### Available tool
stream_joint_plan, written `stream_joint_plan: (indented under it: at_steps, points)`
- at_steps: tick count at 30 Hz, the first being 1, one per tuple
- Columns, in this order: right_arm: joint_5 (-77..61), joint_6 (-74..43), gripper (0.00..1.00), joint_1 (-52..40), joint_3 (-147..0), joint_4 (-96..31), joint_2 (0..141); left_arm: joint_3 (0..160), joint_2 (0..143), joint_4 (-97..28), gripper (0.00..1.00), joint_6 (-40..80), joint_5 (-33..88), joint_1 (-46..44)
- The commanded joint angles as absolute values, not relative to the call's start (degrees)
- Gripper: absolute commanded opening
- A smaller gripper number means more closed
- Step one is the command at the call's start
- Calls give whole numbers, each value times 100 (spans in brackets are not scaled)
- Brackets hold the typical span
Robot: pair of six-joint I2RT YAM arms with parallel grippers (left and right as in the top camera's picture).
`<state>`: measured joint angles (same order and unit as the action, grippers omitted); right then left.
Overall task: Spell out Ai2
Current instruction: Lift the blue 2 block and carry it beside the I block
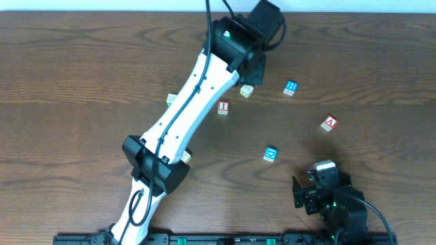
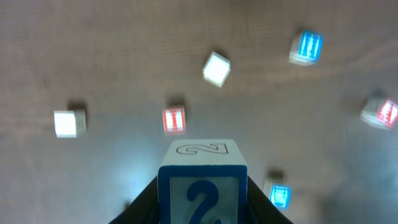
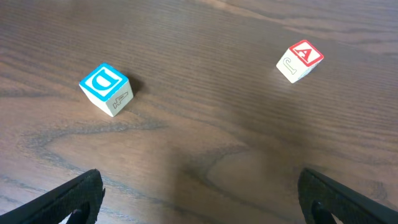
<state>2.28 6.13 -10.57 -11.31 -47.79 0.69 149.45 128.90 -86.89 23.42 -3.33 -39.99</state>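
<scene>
The left gripper (image 2: 202, 208) is clenched on the blue 2 block (image 2: 202, 180) at the bottom centre of its wrist view, raised above the bench (image 2: 93, 50). Overhead, left to right, the red I block (image 1: 223, 107) lies at frame centre, the blue D block (image 1: 271, 154) below and right of it, the blue H block (image 1: 291, 87) above that, and the red A block (image 1: 330, 123) furthest right, none touching. The right gripper (image 3: 199, 186), in the lower right of the overhead frame, stands released and empty, jaws wide apart.
</scene>
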Motion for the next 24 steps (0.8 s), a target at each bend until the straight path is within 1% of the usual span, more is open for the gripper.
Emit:
stream_joint_plan:
  at_steps: [1,4,8,12,18,20,24]
  points:
    - [211,672,99,-1013,-1070,-4801,32,14892,12569,-8980,6,2536,-193,-4053]
    - [211,672,99,-1013,-1070,-4801,32,14337,12193,-8772,6,2534,-156,-4053]
    - [211,672,99,-1013,-1070,-4801,32,12136,11063,-7419,6,2530,60,-4167]
    - [211,672,99,-1013,-1070,-4801,32,10787,10711,-6567,6,2526,99,-4204]
    - [211,672,99,-1013,-1070,-4801,32,10031,11078,-5428,6,2314,-86,-4200]
    - [211,672,99,-1013,-1070,-4801,32,10031,11415,-5365,6,2453,-340,-4198]
    - [211,672,99,-1013,-1070,-4801,32,10033,11946,-5183,6,2604,-314,-4193]
